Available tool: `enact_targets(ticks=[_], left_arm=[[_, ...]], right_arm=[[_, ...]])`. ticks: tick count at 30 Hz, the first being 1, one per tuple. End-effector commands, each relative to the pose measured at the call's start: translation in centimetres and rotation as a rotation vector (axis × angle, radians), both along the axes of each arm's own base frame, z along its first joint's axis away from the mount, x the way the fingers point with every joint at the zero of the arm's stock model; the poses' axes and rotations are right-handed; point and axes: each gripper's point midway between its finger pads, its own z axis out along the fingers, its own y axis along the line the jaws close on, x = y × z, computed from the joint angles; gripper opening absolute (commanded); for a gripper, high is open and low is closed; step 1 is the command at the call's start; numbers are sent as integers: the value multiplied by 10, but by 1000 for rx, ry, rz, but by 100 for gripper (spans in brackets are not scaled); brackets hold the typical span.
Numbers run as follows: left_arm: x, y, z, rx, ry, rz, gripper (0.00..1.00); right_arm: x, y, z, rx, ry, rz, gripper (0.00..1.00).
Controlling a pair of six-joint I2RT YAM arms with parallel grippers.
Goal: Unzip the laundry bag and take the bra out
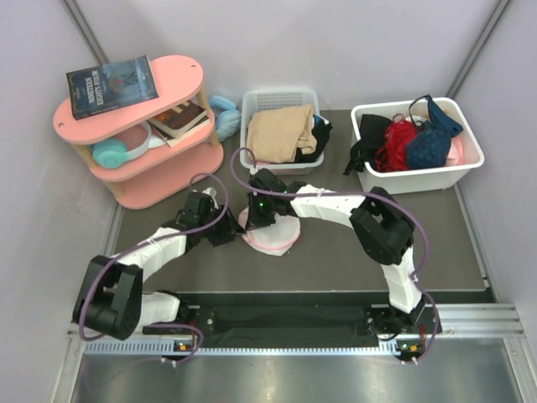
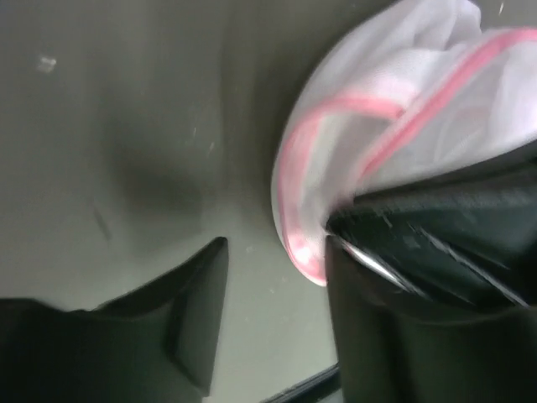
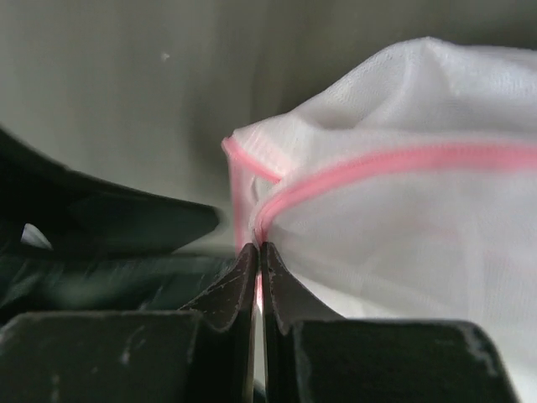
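Note:
The laundry bag (image 1: 272, 236), white mesh with pink zipper trim, lies on the dark mat between my two grippers. My right gripper (image 1: 255, 220) is at its left rim. In the right wrist view the right gripper (image 3: 258, 248) is shut on the pink zipper trim of the bag (image 3: 403, 168). My left gripper (image 1: 226, 232) sits just left of the bag. In the left wrist view the left gripper (image 2: 277, 252) is open, and the bag's pink edge (image 2: 304, 252) lies against its right finger (image 2: 377, 336). A dark navy bra (image 1: 430, 139) lies in the right white bin. Nothing dark shows through the mesh.
The right white bin (image 1: 419, 179) also holds red and black garments. A white basket (image 1: 279, 99) with tan and black clothes stands behind the bag. A pink shelf (image 1: 134, 134) with books and headphones stands at the back left. Grey walls close in both sides.

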Motion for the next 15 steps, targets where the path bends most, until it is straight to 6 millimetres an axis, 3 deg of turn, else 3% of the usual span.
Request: enact_targets(ticks=[1, 4, 7, 8, 9, 11, 12, 14, 15], left_arm=[[-6, 6, 24, 6, -16, 37, 62], [-12, 14, 33, 23, -22, 64, 75], [-18, 23, 46, 46, -43, 91, 89], [-21, 26, 49, 57, -40, 102, 91], [-22, 31, 54, 65, -51, 123, 93], [-19, 41, 63, 97, -77, 167, 97], [-21, 46, 67, 110, -89, 182, 98], [-16, 53, 79, 128, -128, 210, 99], [-15, 58, 84, 138, -142, 224, 99]], right_arm=[[12, 31, 11, 105, -44, 3, 0], [16, 33, 10, 99, -58, 8, 6], [15, 34, 23, 117, -90, 36, 33], [15, 33, 29, 123, -103, 46, 58], [15, 31, 43, 139, -126, 53, 70], [16, 22, 52, 134, -165, 64, 94], [17, 17, 72, 158, -199, 63, 98], [16, 2, 77, 146, -230, 59, 100], [18, -8, 96, 167, -273, 53, 100]])
